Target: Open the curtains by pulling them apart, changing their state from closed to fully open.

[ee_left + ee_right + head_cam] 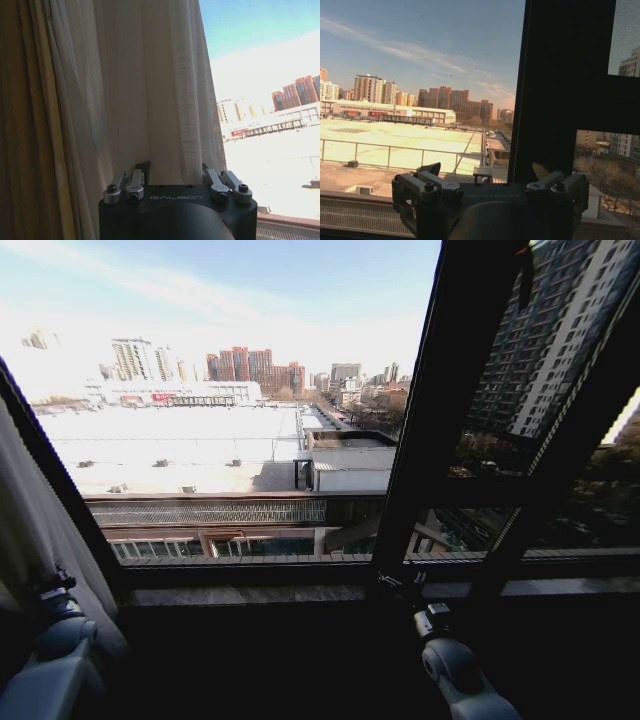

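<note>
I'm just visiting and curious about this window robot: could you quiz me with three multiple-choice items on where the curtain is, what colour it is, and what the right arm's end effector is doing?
1. Where is the sheer curtain gathered?
A. at the robot's left edge of the window
B. across the middle
C. at the right edge

2. What colour is the sheer fabric?
A. dark blue
B. white
C. red

3. The right end effector is:
A. gripping fabric
B. holding nothing, before the dark window frame
C. holding a cup

Answers: 1 A, the head view has it bunched by the left end effector; 2 B, pale pleats; 3 B, no fabric between its fingers.
</note>
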Robot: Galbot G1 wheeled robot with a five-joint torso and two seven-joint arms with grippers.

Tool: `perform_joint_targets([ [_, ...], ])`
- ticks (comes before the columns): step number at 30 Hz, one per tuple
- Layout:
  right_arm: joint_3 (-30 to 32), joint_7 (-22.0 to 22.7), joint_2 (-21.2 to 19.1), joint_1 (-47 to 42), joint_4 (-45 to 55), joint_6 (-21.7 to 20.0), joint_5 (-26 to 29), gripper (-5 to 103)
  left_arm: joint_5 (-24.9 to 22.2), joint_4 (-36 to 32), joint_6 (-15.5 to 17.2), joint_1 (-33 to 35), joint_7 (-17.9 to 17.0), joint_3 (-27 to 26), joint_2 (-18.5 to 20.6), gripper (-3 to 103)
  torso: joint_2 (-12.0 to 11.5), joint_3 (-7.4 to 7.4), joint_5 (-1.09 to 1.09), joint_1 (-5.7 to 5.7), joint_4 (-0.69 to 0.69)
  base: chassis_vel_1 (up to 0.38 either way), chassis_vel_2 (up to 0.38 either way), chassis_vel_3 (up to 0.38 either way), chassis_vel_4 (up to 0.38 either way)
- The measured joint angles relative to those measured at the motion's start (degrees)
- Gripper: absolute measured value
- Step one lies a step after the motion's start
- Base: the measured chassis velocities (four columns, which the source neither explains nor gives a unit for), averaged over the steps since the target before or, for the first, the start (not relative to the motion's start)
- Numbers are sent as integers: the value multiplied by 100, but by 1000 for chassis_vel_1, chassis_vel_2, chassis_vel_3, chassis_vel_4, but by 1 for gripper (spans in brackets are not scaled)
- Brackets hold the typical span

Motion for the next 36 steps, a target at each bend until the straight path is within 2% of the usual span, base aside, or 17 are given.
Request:
perform_joint_targets([
  [2, 0, 0, 0, 0, 0, 0, 0, 100, 43, -198, -5, 179, -10, -12, -134, 53, 0, 0, 0, 0, 0, 0, 0, 0, 0],
  [3, 0, 0, 0, 0, 0, 0, 0, 100, 50, -286, -19, 262, -10, -11, -199, 53, 0, 0, 0, 0, 0, 0, 0, 0, 0],
  [4, -1, 0, 0, 0, 0, 0, 0, 100, 60, -484, -75, 433, -3, 33, -337, 64, 0, 0, 0, 0, 1, 0, 0, 0, 0],
  [9, 0, 0, 0, 0, 0, 0, 0, 100, 177, -885, -158, 715, 41, 158, -612, 75, 0, 0, 0, 0, -1, 0, 0, 0, 0],
  [12, 0, 0, 0, 0, 0, 0, 0, 100, 300, -1295, -284, 921, 116, 357, -851, 90, 0, 0, 0, 0, 0, 0, 0, 0, 0],
  [13, 0, 0, 0, 0, 0, 0, 0, 100, 300, -1295, -284, 921, 116, 357, -851, 90, 0, 0, 0, 0, 0, 0, 0, 0, 0],
  [14, 0, 0, 0, 0, 0, 0, 0, 100, 306, -1376, -366, 948, 186, 422, -894, 95, 0, 0, 0, 0, 0, 0, 0, 0, 0],
  [15, 0, 0, 0, 0, 0, 0, 0, 100, 306, -1409, -439, 956, 250, 459, -911, 95, 0, 0, 0, 0, -1, 0, 0, 0, 0],
  [16, 0, 0, 0, 0, 0, 0, 0, 100, 273, -1447, -663, 956, 477, 542, -928, 100, 0, 0, 1, 0, -1, 0, 0, 0, 0],
  [19, 0, 0, 0, 0, 0, 0, 0, 100, 69, -1454, -962, 949, 876, 626, -915, 100, 0, 0, 1, 0, -1, 0, 0, 0, 0],
  [21, 0, 0, 0, 0, 0, 0, 0, 100, -593, -1535, -1238, 988, 1734, 700, -882, 100, 0, 0, 1, 0, -1, 0, 0, 0, 0],
  [22, 0, 0, 0, 0, 0, 0, 0, 100, -593, -1535, -1238, 988, 1734, 700, -882, 100, 0, 0, 1, 0, -1, 0, 0, 0, 0],
  [26, 0, 0, 0, 0, 0, 0, 0, 100, -1253, -1643, -1404, 1130, 2656, 732, -934, 100, 0, 0, 0, 0, 0, 0, 0, 0, 0],
  [29, 0, 0, 0, 0, 0, 0, 0, 100, -1420, -1727, -1393, 1215, 2876, 739, -1000, 100, 0, 0, 0, 0, 0, 0, 0, 0, 0],
  [32, 0, 0, 0, 0, 0, 0, 0, 100, -1469, -1825, -1287, 1272, 2910, 747, -1122, 100, 0, 0, 0, 0, 1, 0, 0, 0, 0],
  [35, 0, 0, 0, 0, 0, 0, 0, 100, -1472, -2023, -774, 1324, 2569, 708, -1323, 100, 0, 0, -1, 0, -2, 0, 0, 0, 0],
  [36, 0, 0, 0, 0, 0, 0, 0, 100, -1472, -2023, -774, 1324, 2569, 708, -1323, 100, 0, 0, -1, 0, -2, 0, 0, 0, 0],
])
